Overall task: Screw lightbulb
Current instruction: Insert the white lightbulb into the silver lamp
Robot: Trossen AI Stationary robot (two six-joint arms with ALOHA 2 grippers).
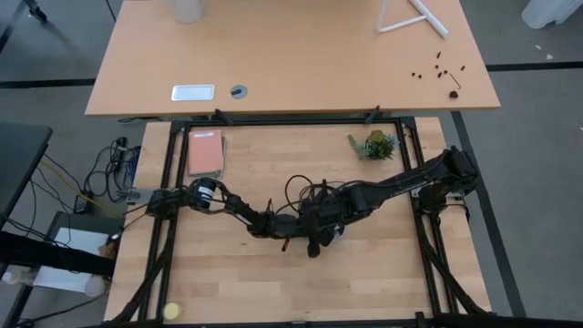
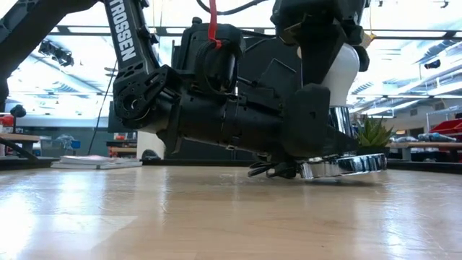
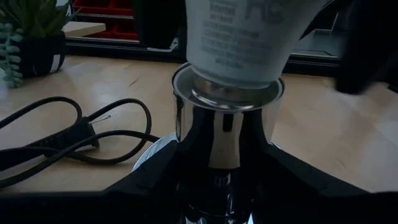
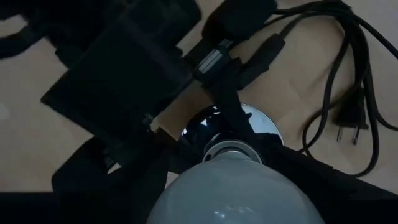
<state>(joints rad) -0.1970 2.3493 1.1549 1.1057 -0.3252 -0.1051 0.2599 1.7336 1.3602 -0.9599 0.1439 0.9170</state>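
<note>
White pear-shaped lightbulb, grey printing, narrow end seated in chrome socket.

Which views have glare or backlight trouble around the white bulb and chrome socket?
Low view: bright windows behind silhouette both arms; white pear-shaped lightbulb still readable. Left wrist view: shiny chrome socket neck mirrors its surroundings, black left-gripper fingers near featureless. Right wrist view: dim overall, bulb grey, black power cord clear.

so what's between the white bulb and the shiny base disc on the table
In the low view, the chrome socket tube stands between the lightbulb and the base disc, partly behind a gripper finger.
</note>
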